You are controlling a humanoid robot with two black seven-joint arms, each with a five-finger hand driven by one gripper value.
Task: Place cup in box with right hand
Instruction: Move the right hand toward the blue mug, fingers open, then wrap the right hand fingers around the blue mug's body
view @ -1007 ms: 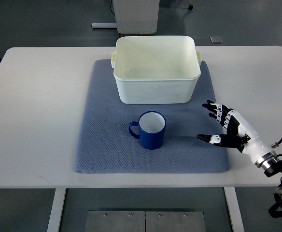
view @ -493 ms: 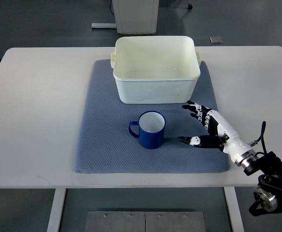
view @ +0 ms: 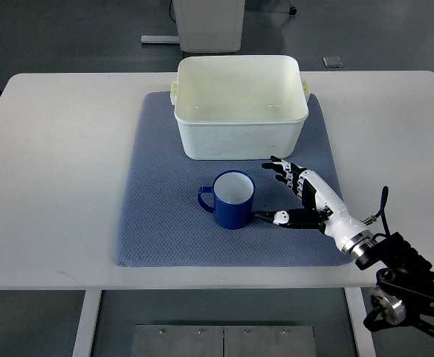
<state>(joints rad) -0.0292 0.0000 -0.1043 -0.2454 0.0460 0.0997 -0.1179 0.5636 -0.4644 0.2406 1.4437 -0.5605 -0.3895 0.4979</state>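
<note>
A dark blue cup [view: 232, 199] with a white inside stands upright on the blue mat [view: 165, 216], its handle pointing left. Behind it sits the white box [view: 241, 105], open at the top and with nothing in it. My right hand [view: 275, 192] comes in from the lower right and is just right of the cup, fingers spread, thumb tip almost at the cup's side. It holds nothing. The left arm does not show.
The mat lies on a white table [view: 61, 163]. Beyond the table's far edge stands a white cabinet base [view: 208, 22] on the grey floor.
My right hand has moved left across the mat, from the mat's right edge to just beside the cup. The cup and box have not moved.
</note>
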